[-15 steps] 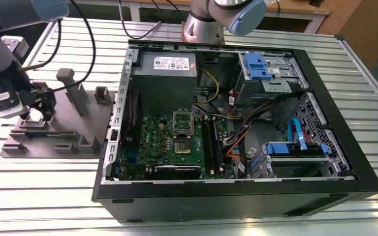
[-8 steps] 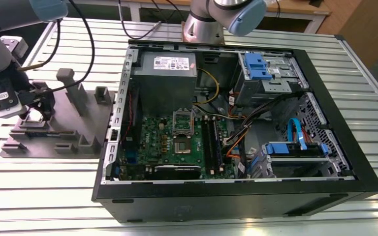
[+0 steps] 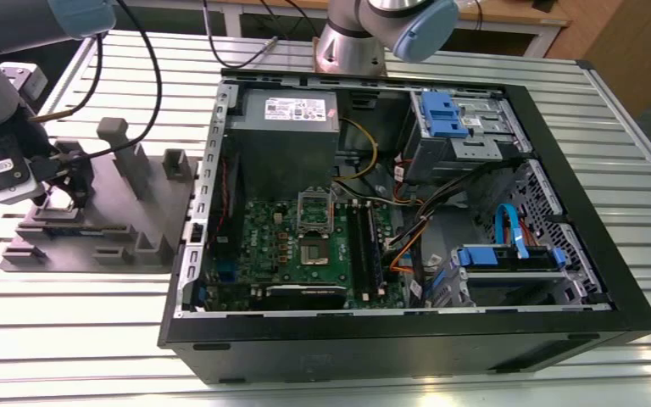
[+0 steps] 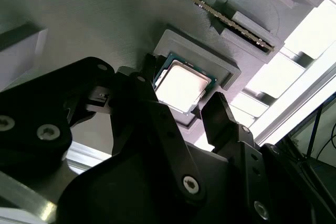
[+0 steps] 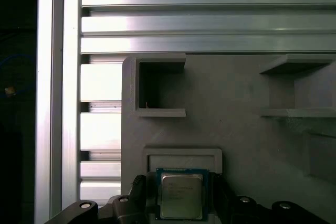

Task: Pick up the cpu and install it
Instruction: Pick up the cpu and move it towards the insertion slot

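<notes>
The cpu [image 4: 181, 85] [image 5: 181, 195] is a small square chip with a shiny silver top and a thin dark rim. It lies at a raised square recess of the grey plastic tray [image 3: 133, 229] at the exterior view's left. My gripper [image 3: 63, 191] [image 4: 181, 97] [image 5: 181, 205] is low over that recess. In both wrist views its black fingers [image 4: 218, 116] stand open on either side of the chip. The green motherboard [image 3: 286, 229] with its metal-framed socket [image 3: 314, 252] lies inside the open computer case, well to the exterior view's right of the gripper.
The black case [image 3: 416, 339] lies open on a slatted aluminium table [image 3: 65, 331]. Inside are a power supply [image 3: 292, 110], blue drive brackets [image 3: 444, 114] and loose cables [image 3: 416, 229]. Tall grey posts [image 3: 122, 153] rise from the tray beside the gripper. A second arm's base [image 3: 354, 42] stands behind the case.
</notes>
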Robot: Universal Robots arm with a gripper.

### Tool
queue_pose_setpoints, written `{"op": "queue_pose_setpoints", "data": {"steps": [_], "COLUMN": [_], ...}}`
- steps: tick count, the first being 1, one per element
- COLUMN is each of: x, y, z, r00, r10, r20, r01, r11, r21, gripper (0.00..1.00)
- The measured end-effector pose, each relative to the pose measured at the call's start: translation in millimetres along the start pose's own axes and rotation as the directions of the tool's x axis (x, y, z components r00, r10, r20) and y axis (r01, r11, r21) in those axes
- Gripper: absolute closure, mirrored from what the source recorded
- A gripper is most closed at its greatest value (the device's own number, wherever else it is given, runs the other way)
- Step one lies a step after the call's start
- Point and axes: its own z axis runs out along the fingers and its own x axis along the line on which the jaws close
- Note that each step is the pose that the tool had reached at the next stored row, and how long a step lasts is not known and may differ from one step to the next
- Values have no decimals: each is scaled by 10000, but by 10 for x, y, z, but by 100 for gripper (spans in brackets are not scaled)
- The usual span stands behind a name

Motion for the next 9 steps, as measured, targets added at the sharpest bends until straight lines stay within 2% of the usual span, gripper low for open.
{"op": "queue_pose_setpoints", "data": {"steps": [9], "x": [0], "y": [-6], "z": [0], "r00": [10000], "r10": [28], "r20": [2], "r01": [-28], "r11": [10000], "r21": [10], "gripper": [38]}}
